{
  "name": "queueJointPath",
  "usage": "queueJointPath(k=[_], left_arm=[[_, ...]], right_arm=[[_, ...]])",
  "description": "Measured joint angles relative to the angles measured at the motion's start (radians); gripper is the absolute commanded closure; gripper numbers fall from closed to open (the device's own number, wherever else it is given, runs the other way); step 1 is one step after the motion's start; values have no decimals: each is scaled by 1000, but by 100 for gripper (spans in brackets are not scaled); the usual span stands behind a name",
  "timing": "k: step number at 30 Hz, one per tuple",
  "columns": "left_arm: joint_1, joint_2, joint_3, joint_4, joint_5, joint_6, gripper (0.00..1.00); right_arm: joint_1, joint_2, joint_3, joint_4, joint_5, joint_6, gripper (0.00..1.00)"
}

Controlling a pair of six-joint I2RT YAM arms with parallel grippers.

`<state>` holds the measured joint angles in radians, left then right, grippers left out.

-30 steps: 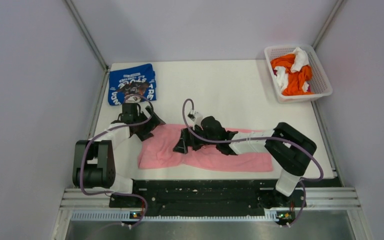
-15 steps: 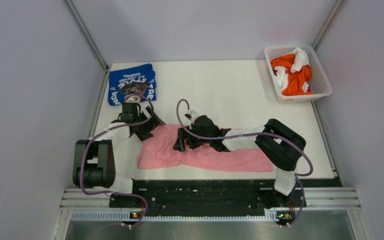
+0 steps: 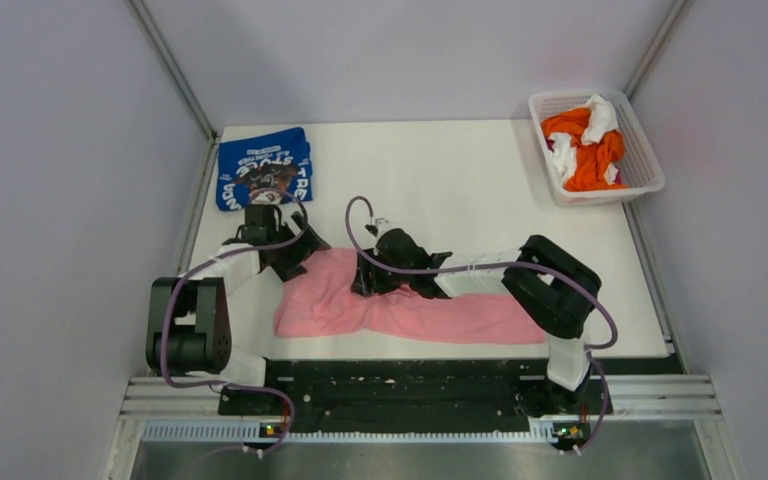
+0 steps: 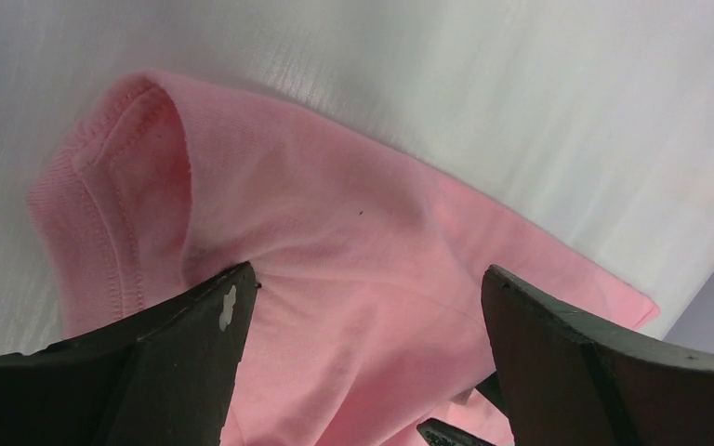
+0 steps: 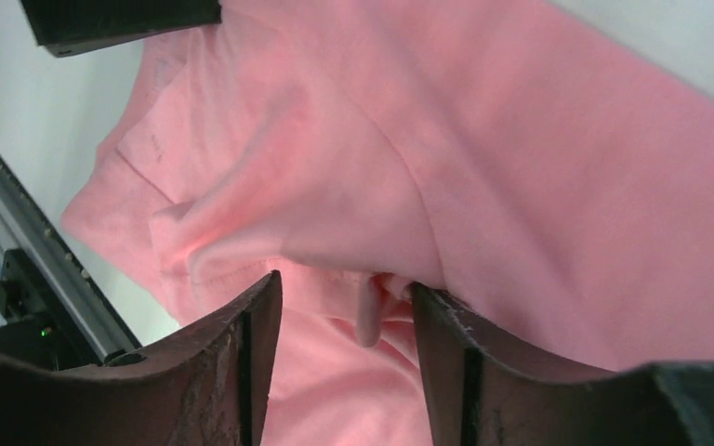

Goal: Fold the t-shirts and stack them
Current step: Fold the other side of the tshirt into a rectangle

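Observation:
The light pink t-shirt [image 3: 420, 315] lies crumpled lengthwise near the table's front edge. The royal blue t-shirt [image 3: 265, 168] sits folded at the far left corner. My left gripper [image 3: 293, 252] stands wide open over the pink shirt's upper left end; in its wrist view the left gripper [image 4: 367, 297] straddles the pink cloth [image 4: 335, 204] near a hemmed edge. My right gripper [image 3: 365, 280] is down on the shirt's middle. In the right wrist view the right gripper [image 5: 346, 297] has its jaws partly narrowed around a raised fold of the pink shirt [image 5: 521, 186], with a gap still showing.
A white lattice basket [image 3: 650, 170] holding orange and white cloth stands at the far right corner. Grey walls close in the table on both sides. A metal rail [image 5: 19, 242] runs along the near edge.
The right arm has lowered onto the pink shirt and its jaws have narrowed around a fold. The left arm has stayed where it was.

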<state>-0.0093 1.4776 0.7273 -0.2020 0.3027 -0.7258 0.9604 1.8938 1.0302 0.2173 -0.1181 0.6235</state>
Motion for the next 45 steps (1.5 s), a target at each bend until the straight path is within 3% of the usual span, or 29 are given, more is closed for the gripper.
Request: queueJointPath(k=[13, 33, 41, 45], left_arm=[[0, 5, 5, -2, -1, 3, 5], [0, 6, 7, -3, -1, 5, 5], [0, 11, 11, -3, -1, 8, 5], [0, 13, 12, -4, -1, 10, 5]], right_arm=[[40, -9, 32, -122, 155, 9, 60], [52, -55, 32, -164, 179, 17, 77], [54, -54, 52, -190, 188, 24, 100], [58, -55, 66, -204, 204, 29, 100]])
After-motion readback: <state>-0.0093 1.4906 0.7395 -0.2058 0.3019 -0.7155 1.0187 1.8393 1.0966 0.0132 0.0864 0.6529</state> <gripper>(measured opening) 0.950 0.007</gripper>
